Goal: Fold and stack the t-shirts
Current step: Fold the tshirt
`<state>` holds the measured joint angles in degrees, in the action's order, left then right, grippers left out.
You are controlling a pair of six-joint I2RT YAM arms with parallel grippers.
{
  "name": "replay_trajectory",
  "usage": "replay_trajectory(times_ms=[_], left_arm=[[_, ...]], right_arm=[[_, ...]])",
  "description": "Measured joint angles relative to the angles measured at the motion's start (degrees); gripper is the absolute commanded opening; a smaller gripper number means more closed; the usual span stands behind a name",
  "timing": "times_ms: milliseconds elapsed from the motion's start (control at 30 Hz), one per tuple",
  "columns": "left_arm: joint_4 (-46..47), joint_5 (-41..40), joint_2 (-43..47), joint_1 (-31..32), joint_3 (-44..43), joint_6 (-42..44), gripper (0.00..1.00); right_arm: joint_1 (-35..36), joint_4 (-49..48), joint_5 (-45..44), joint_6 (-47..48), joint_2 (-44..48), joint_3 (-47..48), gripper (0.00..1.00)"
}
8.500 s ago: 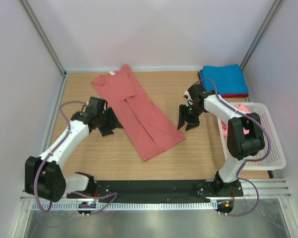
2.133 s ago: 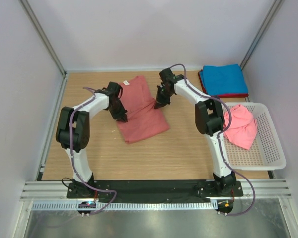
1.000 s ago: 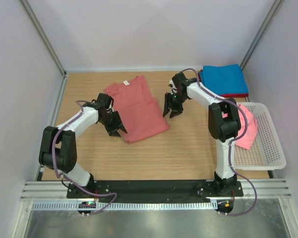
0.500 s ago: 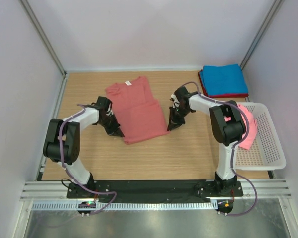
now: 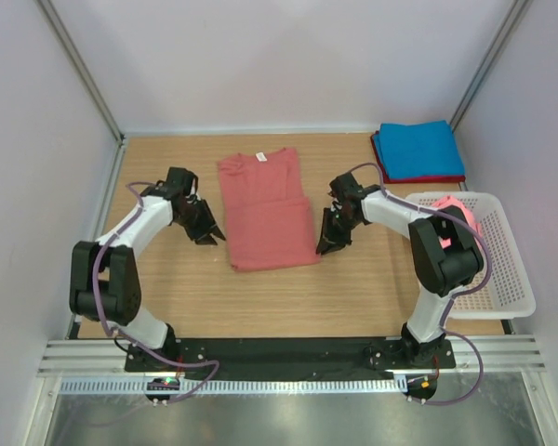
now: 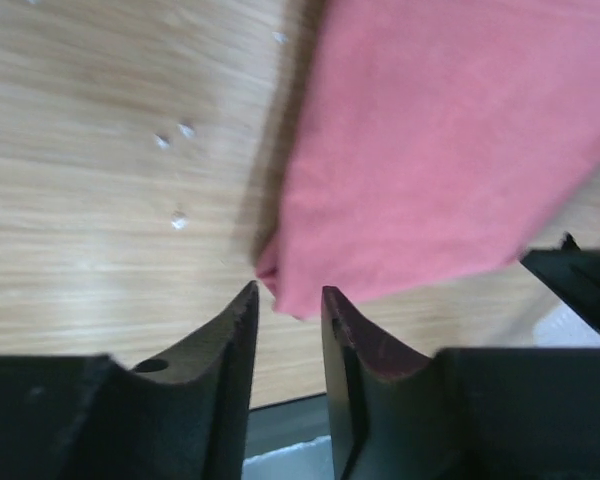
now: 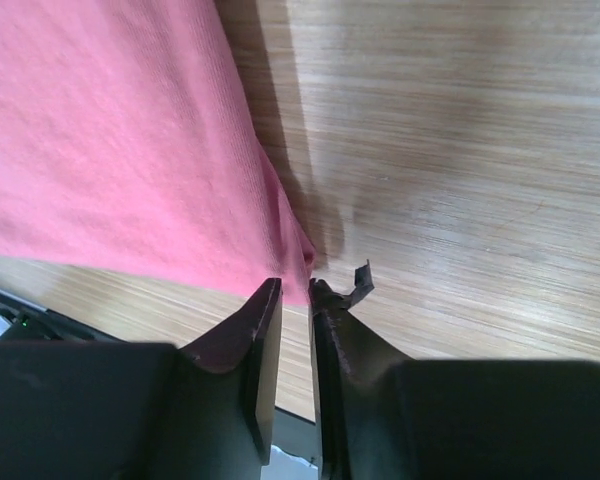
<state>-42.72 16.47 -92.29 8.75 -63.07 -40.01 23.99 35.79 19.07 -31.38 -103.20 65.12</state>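
The salmon-red t-shirt (image 5: 265, 214), long axis near-to-far, lies between the left gripper (image 5: 212, 236) and the closer right gripper (image 5: 326, 247), both slightly parted and empty beside its near corners

Overhead view looking down on whole table (image 5: 353, 288), both wrist views close, downward, sharing salmon-red t-shirt (image 5: 265, 214)

Dark red shirt (image 5: 444, 178) mostly hidden under blue shirt (image 5: 418, 149)
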Motion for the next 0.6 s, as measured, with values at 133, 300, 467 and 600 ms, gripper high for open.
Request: replay_trajectory(times_ms=[133,300,467,600], left_arm=[[2.8,5.3,4.4,3.3,2.2,-1.5,0.13],[7.6,9.1,2.7,8.1,5.0,-3.5,0.02],[8.2,7.2,0.7,8.3,11.3,-4.7,0.00],[7.9,5.7,-1.9,8.3,13.0,-4.8,0.04]], right_arm=[[0.0,1.4,-0.9,-0.5,0.1,1.9,0.25],[0.0,1.8,-1.3,-0.5,0.0,3.5,0.23],[0.0,2.0,-1.8,-0.5,-0.1,3.3,0.22],[0.0,2.0,-2.0,-0.5,-0.1,3.0,0.24]])
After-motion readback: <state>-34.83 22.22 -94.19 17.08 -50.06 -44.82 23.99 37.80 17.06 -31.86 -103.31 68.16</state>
